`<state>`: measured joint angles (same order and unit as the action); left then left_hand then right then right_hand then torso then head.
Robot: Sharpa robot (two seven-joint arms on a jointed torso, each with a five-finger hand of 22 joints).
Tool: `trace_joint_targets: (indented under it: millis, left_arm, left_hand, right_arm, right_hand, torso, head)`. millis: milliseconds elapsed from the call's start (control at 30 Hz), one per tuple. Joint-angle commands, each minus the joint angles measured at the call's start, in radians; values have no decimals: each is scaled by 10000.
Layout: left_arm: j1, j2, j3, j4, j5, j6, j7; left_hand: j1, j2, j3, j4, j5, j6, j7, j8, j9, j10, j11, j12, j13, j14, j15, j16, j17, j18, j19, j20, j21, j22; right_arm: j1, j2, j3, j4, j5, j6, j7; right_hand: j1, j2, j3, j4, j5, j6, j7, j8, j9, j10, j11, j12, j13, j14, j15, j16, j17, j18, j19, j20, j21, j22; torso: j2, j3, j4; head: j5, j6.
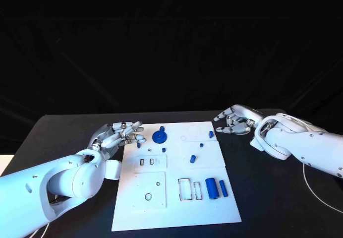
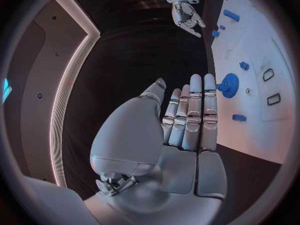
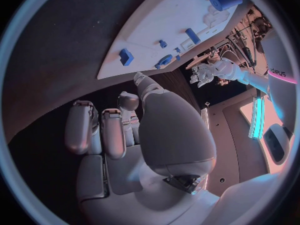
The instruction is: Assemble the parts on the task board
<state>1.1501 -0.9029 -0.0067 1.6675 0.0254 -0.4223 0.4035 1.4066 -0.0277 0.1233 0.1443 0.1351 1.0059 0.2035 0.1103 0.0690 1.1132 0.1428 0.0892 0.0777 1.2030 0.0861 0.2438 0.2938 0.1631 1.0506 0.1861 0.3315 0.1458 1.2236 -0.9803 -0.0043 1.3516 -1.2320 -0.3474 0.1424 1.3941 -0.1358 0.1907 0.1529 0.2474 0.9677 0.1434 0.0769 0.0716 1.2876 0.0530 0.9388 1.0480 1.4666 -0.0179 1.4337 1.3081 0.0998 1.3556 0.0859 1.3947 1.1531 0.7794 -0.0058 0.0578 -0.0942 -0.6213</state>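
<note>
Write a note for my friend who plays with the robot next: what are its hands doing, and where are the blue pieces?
Left robot hand: open, holding nothing, at the left edge of the task board, near its far end.
Right robot hand: fingers curled, holding nothing, just past the board's far right corner.
Parts: a blue gear on the far part of the board, small blue pieces scattered near the gear and mid-board, two blue cylinders lying on the near right.
Done: cannot tell if anything is seated yet.
Left: empty outlined slots beside the cylinders suggest most of the assembly remains.

Blue parts point(image 1: 211, 186) on a white task board point(image 1: 175, 208), black table point(image 1: 271, 198).
</note>
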Motion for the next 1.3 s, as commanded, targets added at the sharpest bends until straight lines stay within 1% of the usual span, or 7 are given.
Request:
trace_joint_targets:
  millis: [33,133,367,700,1000,1133,1300]
  left_arm:
    - [-9,31,3,-21,-6,235,71]
    - [-13,36,3,-36,-7,241,71]
    - [-18,57,3,-45,-10,253,72]
    - [-21,60,3,-63,-15,259,66]
    - [-21,60,3,-64,-16,263,65]
    - [-21,59,3,-62,-16,264,63]
    - [-21,57,3,-62,-16,265,59]
  left_hand:
    - [92,-29,-10,-47,-42,-4,39,-44,7,11,18,-51,13,-77,-22,-69,9,185,-29,49,-67,-12]
    - [92,-29,-10,-47,-42,-4,39,-44,7,11,18,-51,13,-77,-22,-69,9,185,-29,49,-67,-12]
    - [92,-29,-10,-47,-42,-4,39,-44,7,11,18,-51,13,-77,-22,-69,9,185,-29,49,-67,-12]
    - [92,-29,-10,-47,-42,-4,39,-44,7,11,18,-51,13,-77,-22,-69,9,185,-29,49,-67,-12]
    - [107,-26,6,-71,-42,4,36,-47,8,19,16,-58,13,-75,-24,-75,25,186,-27,47,-67,-12]
    - [107,-26,6,-71,-42,4,36,-47,8,19,16,-58,13,-75,-24,-75,25,186,-27,47,-67,-12]
    - [107,-26,6,-71,-42,4,36,-47,8,19,16,-58,13,-75,-24,-75,25,186,-27,47,-67,-12]
  right_arm:
    - [-142,109,-7,-199,218,382,315]
    - [-219,242,-9,-392,223,395,283]
    - [-305,559,-10,-759,158,533,201]
    - [-439,862,-10,-945,47,785,143]
    - [-487,978,-10,-1057,-3,907,102]
    - [-494,1004,-10,-1082,-8,921,85]
    - [-497,1024,-10,-1126,-10,918,83]
  right_hand:
    - [46,-34,-4,-64,-61,-7,13,-65,-15,-98,-5,-39,-13,594,-53,46,258,-164,-17,-19,9,-14]
    - [49,-36,-9,-73,-76,-32,19,-80,-21,-111,1,-67,-32,590,-50,36,242,-164,-21,-17,5,-19]
    - [45,-33,-13,-73,-89,-49,22,-89,-25,-124,5,-97,-55,585,-47,24,224,-164,-22,-15,4,-20]
    - [50,1,-3,-77,-108,-41,24,-85,-23,-113,5,-80,-39,582,-44,17,215,-164,-23,-13,3,-20]
    - [122,162,85,-146,-135,190,-2,18,19,-39,-21,7,40,587,-59,28,245,-166,-12,-17,10,2]
    - [233,391,285,-257,-571,473,-50,111,49,3,-69,28,70,596,-100,42,277,-171,6,-51,24,32]
    - [278,514,442,-331,-688,681,-96,182,70,20,-106,44,96,600,-126,49,296,-173,14,-73,30,46]
  torso:
    - [-6,-12,5]
    - [2,-4,9]
    - [-6,-31,10]
    - [-16,-42,-4]
    - [-22,-42,-2]
    - [-22,-41,-4]
    - [-23,-42,-4]
  head:
    - [2,-20]
    - [0,-36]
    - [46,-67]
    - [76,-122]
    - [80,-150]
    - [88,-160]
    - [97,-160]
